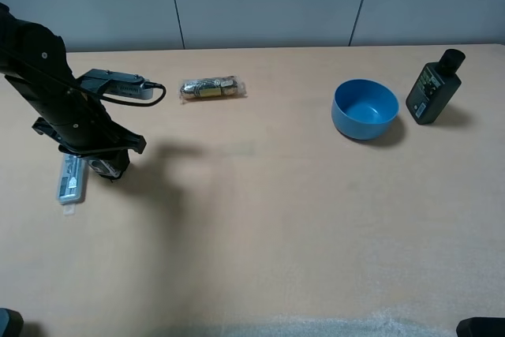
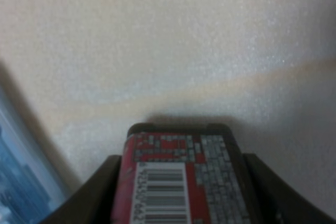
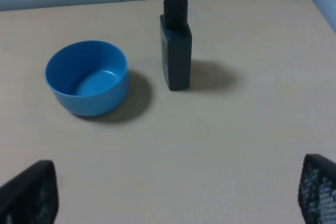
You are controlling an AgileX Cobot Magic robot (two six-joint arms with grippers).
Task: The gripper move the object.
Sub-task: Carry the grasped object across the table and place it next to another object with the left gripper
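Object (image 2: 181,182): small rigid box, probably light, with a glossy label face that may slip. Left claw (image 2: 182,163) clenched across its two flat sides, the soundest hold.

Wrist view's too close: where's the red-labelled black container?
The container is clamped in the left gripper at the exterior view's far left, beside the clear blister pack.

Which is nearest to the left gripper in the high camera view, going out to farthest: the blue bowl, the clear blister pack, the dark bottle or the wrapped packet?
From the left gripper:
1. clear blister pack, right beside it, far left.
2. wrapped packet, toward the back, left of centre.
3. blue bowl, on the right half.
4. dark bottle, far right, just beyond the bowl.
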